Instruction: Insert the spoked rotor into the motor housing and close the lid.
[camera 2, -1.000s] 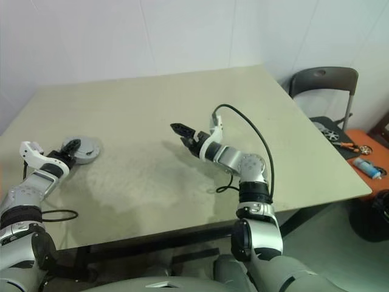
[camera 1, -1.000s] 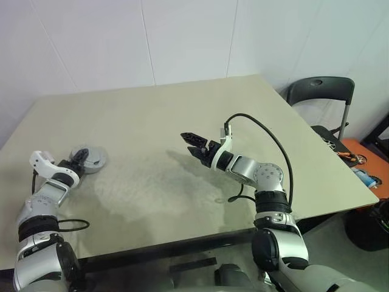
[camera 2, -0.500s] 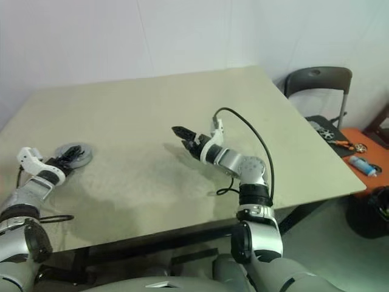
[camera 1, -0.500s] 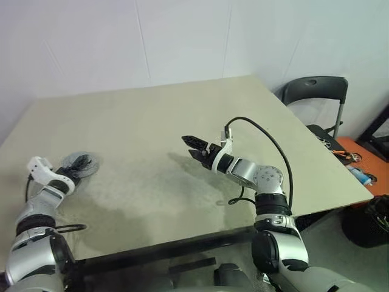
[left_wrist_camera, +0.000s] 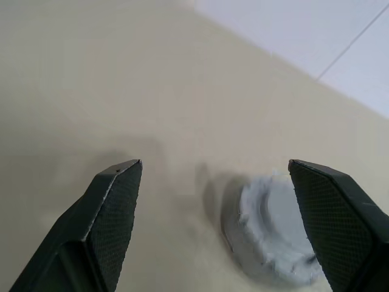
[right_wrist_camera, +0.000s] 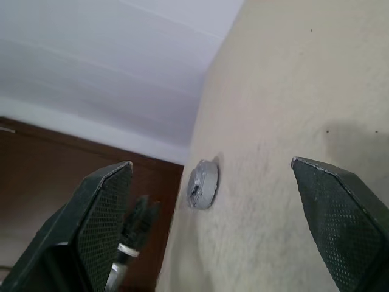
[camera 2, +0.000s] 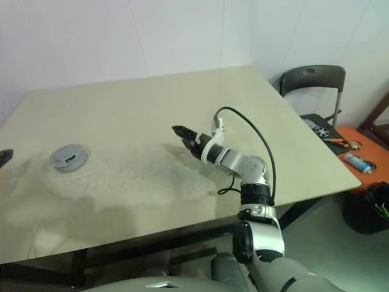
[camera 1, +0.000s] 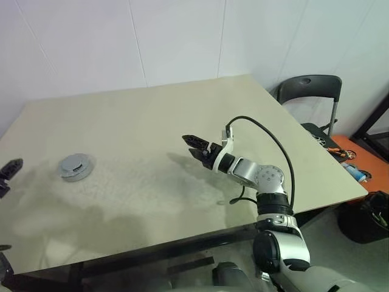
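The scene is evenly and brightly lit from above, with no glare seen on the matte beige worktop (camera 1: 152,121). Soft, blurred shadows are cast across the near part of the worktop, and a darker one lies under the right arm. In the left wrist view the round grey metal assembly (left_wrist_camera: 273,234) is rendered slightly out of focus, its edges smeared, while the black textured fingers (left_wrist_camera: 112,216) are shown sharply. Straight wall lines appear mildly bowed near the head views' edges.

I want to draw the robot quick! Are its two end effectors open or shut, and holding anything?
Left end effector: open, holding nothing.
Right end effector: open, holding nothing.
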Robot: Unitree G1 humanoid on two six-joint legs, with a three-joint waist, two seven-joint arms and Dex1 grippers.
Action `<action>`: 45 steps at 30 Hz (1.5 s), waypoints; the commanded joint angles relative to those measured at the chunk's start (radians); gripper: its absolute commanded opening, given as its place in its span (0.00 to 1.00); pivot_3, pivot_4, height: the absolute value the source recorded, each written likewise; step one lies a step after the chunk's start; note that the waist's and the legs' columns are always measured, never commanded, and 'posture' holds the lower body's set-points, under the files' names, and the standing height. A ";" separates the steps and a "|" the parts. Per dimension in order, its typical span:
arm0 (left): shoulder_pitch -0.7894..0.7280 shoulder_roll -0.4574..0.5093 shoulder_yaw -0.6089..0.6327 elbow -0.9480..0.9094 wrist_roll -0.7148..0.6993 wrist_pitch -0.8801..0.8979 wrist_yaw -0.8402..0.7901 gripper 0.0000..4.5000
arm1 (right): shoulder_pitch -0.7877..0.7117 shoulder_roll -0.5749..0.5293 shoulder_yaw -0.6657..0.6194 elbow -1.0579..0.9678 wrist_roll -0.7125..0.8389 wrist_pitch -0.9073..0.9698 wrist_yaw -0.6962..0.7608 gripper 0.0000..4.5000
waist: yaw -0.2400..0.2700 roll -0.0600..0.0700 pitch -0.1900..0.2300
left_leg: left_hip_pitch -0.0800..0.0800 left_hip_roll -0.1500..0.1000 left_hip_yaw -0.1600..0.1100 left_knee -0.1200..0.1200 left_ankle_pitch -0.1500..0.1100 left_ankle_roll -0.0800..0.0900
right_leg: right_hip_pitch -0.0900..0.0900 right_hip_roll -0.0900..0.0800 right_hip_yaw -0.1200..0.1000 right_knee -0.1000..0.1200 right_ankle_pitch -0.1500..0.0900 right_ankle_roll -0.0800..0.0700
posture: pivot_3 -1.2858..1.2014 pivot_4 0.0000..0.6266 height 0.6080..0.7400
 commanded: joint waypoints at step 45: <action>0.013 -0.221 -0.543 -0.936 0.194 0.131 -0.476 0.91 | -0.106 -0.302 0.522 -0.247 -0.510 -0.302 0.581 0.97 | 0.012 -0.004 0.002 | -0.010 -0.001 0.003 0.017 0.000 0.001 | -0.008 0.000 0.000 0.008 0.007 0.000 | 0.52 0.00 1.00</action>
